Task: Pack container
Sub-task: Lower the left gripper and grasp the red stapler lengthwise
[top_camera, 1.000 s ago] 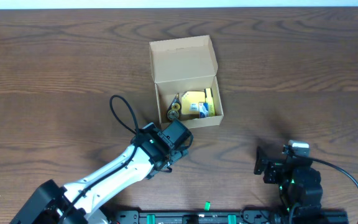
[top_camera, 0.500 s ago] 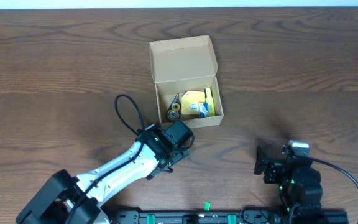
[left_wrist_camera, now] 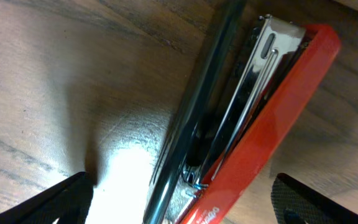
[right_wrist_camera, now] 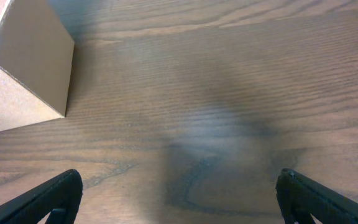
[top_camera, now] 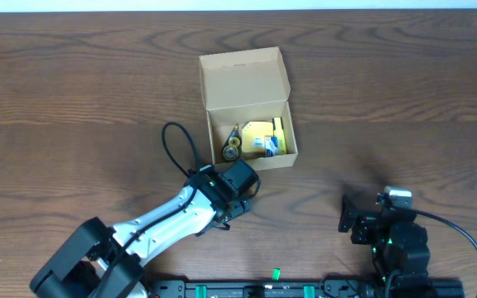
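Observation:
The container (top_camera: 247, 83) is a tan cardboard box with its flap lid folded back, and it holds a yellow pad, a tape roll and other small items (top_camera: 257, 138). A red stapler (left_wrist_camera: 272, 118) lies on the wood right under my left gripper (left_wrist_camera: 182, 205), between its open fingers. From overhead my left gripper (top_camera: 237, 184) is just in front of the box and hides the stapler. My right gripper (right_wrist_camera: 179, 199) is open and empty over bare wood. It sits at the front right in the overhead view (top_camera: 348, 217). The box's corner (right_wrist_camera: 23, 68) shows at its upper left.
The left arm's black cable loop (top_camera: 180, 145) stands up to the left of the box. The table's front rail (top_camera: 272, 290) runs behind both arm bases. Bare dark wood surrounds the box.
My left arm's forearm and cable loop have swung a little to the right, while its gripper stays just in front of the box. The right arm has not moved.

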`<state>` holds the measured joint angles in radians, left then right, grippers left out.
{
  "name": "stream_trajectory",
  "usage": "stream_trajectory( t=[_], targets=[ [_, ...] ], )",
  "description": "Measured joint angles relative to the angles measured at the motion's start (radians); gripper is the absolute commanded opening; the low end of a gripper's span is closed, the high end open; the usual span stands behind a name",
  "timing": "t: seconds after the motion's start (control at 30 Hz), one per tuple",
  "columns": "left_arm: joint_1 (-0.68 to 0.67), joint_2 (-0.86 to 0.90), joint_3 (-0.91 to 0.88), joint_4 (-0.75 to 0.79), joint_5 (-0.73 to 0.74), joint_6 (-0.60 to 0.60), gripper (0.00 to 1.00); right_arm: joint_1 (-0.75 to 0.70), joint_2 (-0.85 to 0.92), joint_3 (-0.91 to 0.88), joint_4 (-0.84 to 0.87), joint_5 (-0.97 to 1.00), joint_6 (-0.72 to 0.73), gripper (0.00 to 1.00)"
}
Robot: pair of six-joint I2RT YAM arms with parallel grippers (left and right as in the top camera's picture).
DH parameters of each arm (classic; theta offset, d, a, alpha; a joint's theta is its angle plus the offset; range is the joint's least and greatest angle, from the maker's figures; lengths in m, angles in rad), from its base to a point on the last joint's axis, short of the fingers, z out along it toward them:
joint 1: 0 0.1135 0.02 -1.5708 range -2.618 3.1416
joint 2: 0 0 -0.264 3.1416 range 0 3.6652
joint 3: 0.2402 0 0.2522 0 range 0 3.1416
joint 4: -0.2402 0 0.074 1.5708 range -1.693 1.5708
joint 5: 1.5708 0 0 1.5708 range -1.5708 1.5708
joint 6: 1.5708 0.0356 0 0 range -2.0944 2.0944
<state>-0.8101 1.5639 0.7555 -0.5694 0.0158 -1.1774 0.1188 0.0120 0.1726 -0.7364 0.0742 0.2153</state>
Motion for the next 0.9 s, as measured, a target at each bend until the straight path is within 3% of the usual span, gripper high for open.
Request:
stream_trajectory(
  t=[0.13,0.23,0.63,0.9],
  targets=[
    [0.000,0.010,0.000,0.003,-0.005,0.003,0.84,0.000,0.000,0.000,0.000,0.000,0.000,0.99],
    [0.000,0.011,0.000,0.016,-0.015,0.003,0.74,0.000,0.000,0.000,0.000,0.000,0.000,0.99],
    [0.000,0.018,0.003,0.079,-0.035,0.008,0.06,0.000,0.000,0.000,0.000,0.000,0.000,0.99],
    [0.000,0.013,0.003,0.076,-0.025,0.004,0.06,0.000,0.000,0.000,0.000,0.000,0.000,0.99]
  ],
)
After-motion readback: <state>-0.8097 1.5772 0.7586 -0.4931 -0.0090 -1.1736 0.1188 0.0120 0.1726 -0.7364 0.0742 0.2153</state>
